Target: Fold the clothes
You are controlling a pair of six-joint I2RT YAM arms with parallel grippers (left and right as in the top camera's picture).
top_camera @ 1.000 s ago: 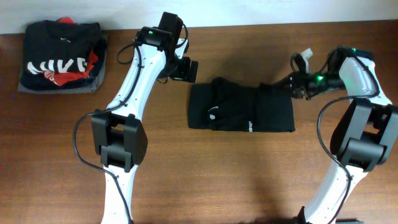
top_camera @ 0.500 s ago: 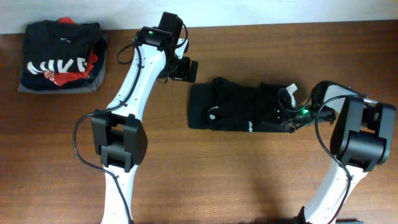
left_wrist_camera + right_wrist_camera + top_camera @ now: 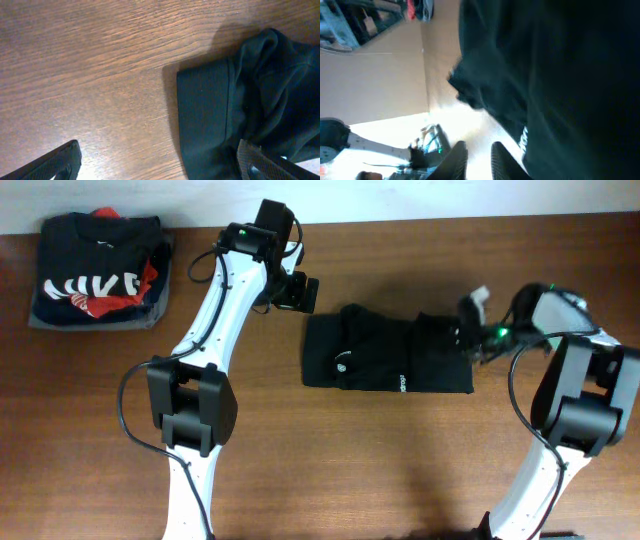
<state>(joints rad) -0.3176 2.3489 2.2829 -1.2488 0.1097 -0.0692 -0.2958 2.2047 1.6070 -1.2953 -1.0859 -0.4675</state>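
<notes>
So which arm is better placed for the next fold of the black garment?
Likely right: the right gripper sits at the black garment's right edge, while the left gripper hangs open just off its far-left corner.

**Black garment: 1 item, folded, lying flat on the wooden table.**
Plain black soft fabric, laid as a wide rectangle right of the table's centre, long side running left to right. The left edge is straight. A bunched ridge of cloth crosses the upper middle, and the upper right corner is rumpled. 1 tiny white logo shows left of centre, with small white lettering near the lower edge.
</notes>
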